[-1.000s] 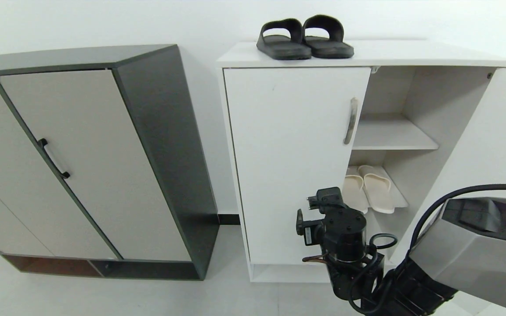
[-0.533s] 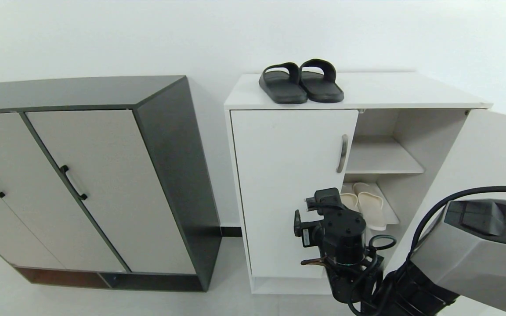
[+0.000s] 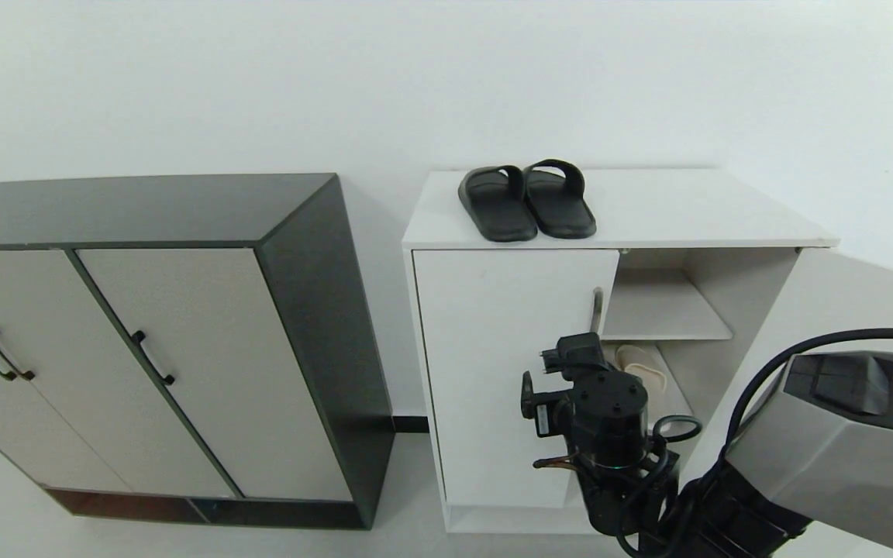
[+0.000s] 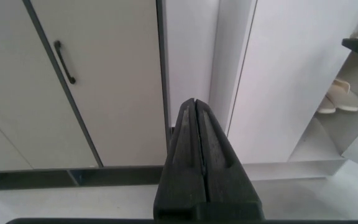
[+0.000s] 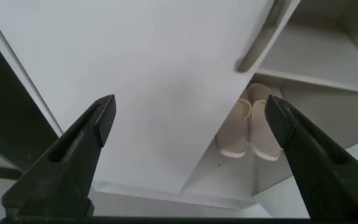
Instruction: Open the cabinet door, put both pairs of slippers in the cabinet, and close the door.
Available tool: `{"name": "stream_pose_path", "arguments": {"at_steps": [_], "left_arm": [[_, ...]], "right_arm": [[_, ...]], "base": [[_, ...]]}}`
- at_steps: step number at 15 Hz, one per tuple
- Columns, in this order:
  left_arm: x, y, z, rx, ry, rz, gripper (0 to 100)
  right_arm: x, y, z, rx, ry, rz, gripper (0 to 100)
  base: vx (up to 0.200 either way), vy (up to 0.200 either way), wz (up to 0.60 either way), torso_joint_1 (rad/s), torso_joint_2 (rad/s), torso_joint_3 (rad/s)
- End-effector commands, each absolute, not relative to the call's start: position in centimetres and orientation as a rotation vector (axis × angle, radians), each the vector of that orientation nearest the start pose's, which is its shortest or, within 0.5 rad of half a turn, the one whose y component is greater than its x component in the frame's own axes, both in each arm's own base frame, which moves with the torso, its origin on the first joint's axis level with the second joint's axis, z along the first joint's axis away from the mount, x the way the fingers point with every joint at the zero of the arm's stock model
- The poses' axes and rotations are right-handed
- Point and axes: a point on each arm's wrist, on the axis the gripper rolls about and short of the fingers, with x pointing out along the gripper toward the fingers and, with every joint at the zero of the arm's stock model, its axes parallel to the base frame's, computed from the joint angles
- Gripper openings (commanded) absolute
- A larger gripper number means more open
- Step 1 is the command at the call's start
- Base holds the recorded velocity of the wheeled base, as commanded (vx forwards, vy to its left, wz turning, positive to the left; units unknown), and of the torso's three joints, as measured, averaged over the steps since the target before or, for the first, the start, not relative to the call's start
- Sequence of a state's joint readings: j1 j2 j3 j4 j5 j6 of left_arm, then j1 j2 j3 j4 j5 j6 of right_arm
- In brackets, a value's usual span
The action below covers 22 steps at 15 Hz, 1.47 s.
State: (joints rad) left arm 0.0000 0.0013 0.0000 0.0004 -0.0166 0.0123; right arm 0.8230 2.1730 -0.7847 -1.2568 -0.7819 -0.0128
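Observation:
A pair of black slippers [image 3: 528, 200] lies on top of the white cabinet [image 3: 687, 209]. Its right door [image 3: 849, 302] stands open; the left door [image 3: 508, 364] with a metal handle [image 3: 595, 310] is shut. A cream pair of slippers [image 3: 639, 359] rests on the lower shelf, partly hidden by my right wrist [image 3: 598, 407]. My right gripper [image 5: 190, 102] is open in front of the left door, near the handle [image 5: 263, 37], with the cream slippers [image 5: 250, 127] beyond. My left gripper [image 4: 196, 102] is shut and empty, low before the gap between the two cabinets; cream slippers [image 4: 339, 98] lie off to its side.
A dark cabinet [image 3: 183, 349] with three grey doors and black handles stands against the wall, left of the white one. The upper shelf [image 3: 660, 310] inside the white cabinet is bare. Grey floor runs in front of both cabinets.
The head camera has risen, so both cabinets sit lower and smaller in the picture. The slippers and doors have kept their places; the right arm has risen with the camera.

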Motion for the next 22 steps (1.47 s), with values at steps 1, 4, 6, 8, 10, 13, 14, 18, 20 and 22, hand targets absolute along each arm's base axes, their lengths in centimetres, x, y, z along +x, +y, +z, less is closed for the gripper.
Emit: {"name": "stream_pose_path", "arguments": {"at_steps": [1, 4, 6, 8, 10, 13, 14, 18, 20, 22], "left_arm": [[-2.3, 0.0, 7.6, 0.012, 0.001, -0.017, 0], [-2.3, 0.0, 7.6, 0.012, 0.001, -0.018, 0], [-2.3, 0.0, 7.6, 0.012, 0.001, -0.018, 0], [-2.3, 0.0, 7.6, 0.012, 0.001, -0.018, 0], [-2.3, 0.0, 7.5, 0.012, 0.003, -0.018, 0], [-2.3, 0.0, 7.6, 0.014, 0.001, -0.018, 0], [-2.3, 0.0, 7.6, 0.014, 0.001, -0.018, 0], [-2.3, 0.0, 7.6, 0.015, 0.001, -0.018, 0], [-2.3, 0.0, 7.6, 0.021, 0.001, -0.021, 0], [-2.3, 0.0, 7.5, 0.02, 0.003, -0.022, 0]], "right_arm": [[26.3, 26.1, 7.6, -0.109, 0.091, 0.042, 100], [26.2, 26.0, 7.5, -0.112, 0.095, 0.042, 100], [26.2, 26.0, 7.4, -0.113, 0.096, 0.044, 100], [26.2, 26.0, 7.6, -0.109, 0.091, 0.042, 100], [26.2, 25.9, 7.6, -0.107, 0.088, 0.041, 100], [26.6, 25.8, 7.0, -0.12, 0.1, 0.07, 100], [26.6, 25.8, 7.1, -0.124, 0.099, 0.073, 100], [26.9, 26.1, 11.2, -0.125, 0.007, 0.106, 100], [27.2, 26.2, 13.6, -0.113, 0.032, 0.11, 100], [27.4, 26.4, 15.0, -0.119, 0.086, 0.126, 100]], "base": [[0.0, 0.0, 0.0, 0.193, -0.5, -0.31], [0.0, 0.0, 0.0, 0.208, -0.51, -0.31], [0.0, 0.0, 0.0, 0.224, -0.52, -0.305], [0.0, 0.0, 0.0, 0.232, -0.55, -0.325], [0.0, 0.0, 0.0, 0.242, -0.56, -0.32], [0.0, 0.0, 0.0, 0.258, -0.59, -0.336], [0.0, 0.0, 0.0, 0.276, -0.62, -0.339], [0.0, 0.0, 0.0, 0.204, -0.44, -0.244], [0.0, 0.0, 0.0, 0.129, -0.29, -0.149], [0.0, 0.0, 0.0, 0.0, 0.0, 0.0]]}}
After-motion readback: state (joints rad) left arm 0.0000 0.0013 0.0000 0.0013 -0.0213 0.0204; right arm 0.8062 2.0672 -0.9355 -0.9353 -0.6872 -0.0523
